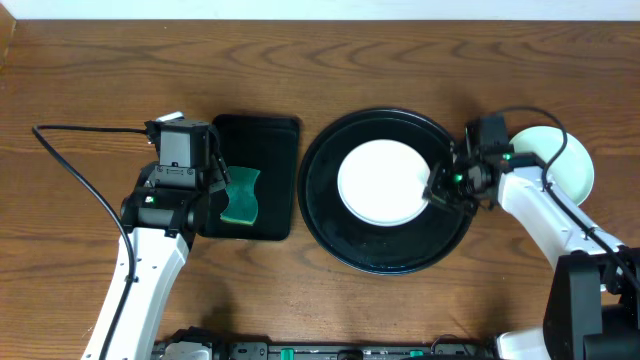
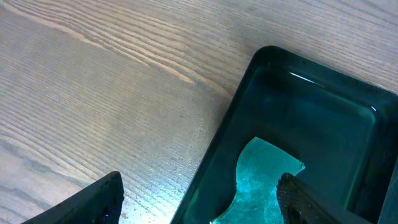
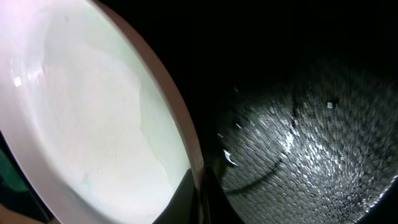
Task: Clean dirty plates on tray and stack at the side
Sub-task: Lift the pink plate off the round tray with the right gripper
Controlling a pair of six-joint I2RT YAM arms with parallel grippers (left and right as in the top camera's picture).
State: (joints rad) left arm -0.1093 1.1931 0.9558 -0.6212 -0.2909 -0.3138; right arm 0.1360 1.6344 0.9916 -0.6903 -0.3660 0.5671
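One white plate [image 1: 383, 183] is held just above the middle of the round black tray [image 1: 330, 225]. My right gripper [image 1: 440, 190] is shut on that plate's right rim. In the right wrist view the plate [image 3: 93, 112] fills the left side, and its edge is pinched between the dark fingers of the right gripper [image 3: 200, 186] above the tray's textured floor [image 3: 311, 143]. A second pale plate [image 1: 565, 160] rests on the table to the right of the tray, partly hidden by the right arm. My left gripper [image 1: 215, 182] hangs open and holds nothing.
A smaller rectangular black tray [image 1: 270, 135] holds a green sponge [image 1: 241, 196], also seen as the sponge [image 2: 258, 180] in the left wrist view. The left gripper [image 2: 202, 208] hangs near that tray's left wall [image 2: 217, 149]. A cable runs across the wood at the left.
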